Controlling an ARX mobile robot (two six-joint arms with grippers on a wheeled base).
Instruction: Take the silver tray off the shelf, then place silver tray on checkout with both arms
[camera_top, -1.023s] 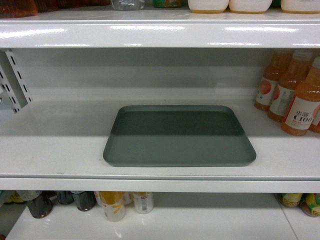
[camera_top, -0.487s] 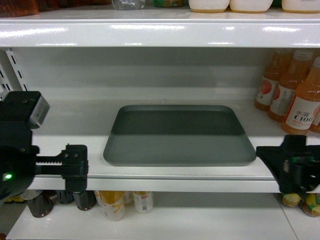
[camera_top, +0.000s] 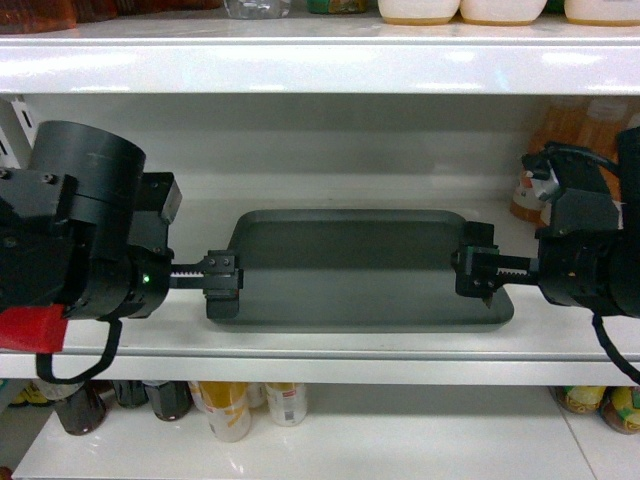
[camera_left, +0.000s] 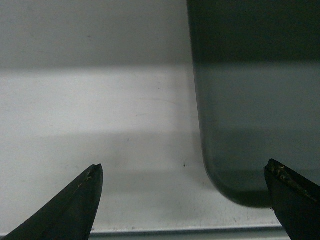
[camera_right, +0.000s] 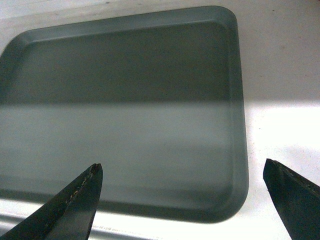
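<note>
The silver tray (camera_top: 355, 270) lies flat on the white shelf (camera_top: 320, 352), grey-green with a shallow rim. My left gripper (camera_top: 222, 285) hangs over the tray's front left corner, open. In the left wrist view the left gripper (camera_left: 183, 167) straddles that corner of the tray (camera_left: 250, 100), one finger over bare shelf (camera_left: 100, 125), the other over the tray. My right gripper (camera_top: 481, 276) is open at the tray's right end. In the right wrist view the right gripper (camera_right: 182, 165) spans the front right corner of the tray (camera_right: 125, 100). Neither touches it that I can see. The checkout is out of view.
The upper shelf board (camera_top: 320, 65) hangs low over the tray. Orange juice bottles (camera_top: 527, 190) stand at the back right, mostly behind my right arm. Cans and bottles (camera_top: 230, 410) stand at the left and right of the shelf below. A perforated upright (camera_top: 15, 125) stands at the far left.
Both arms have come down over the shelf's front edge and moved inward to the tray's two short ends. The tray has not moved.
</note>
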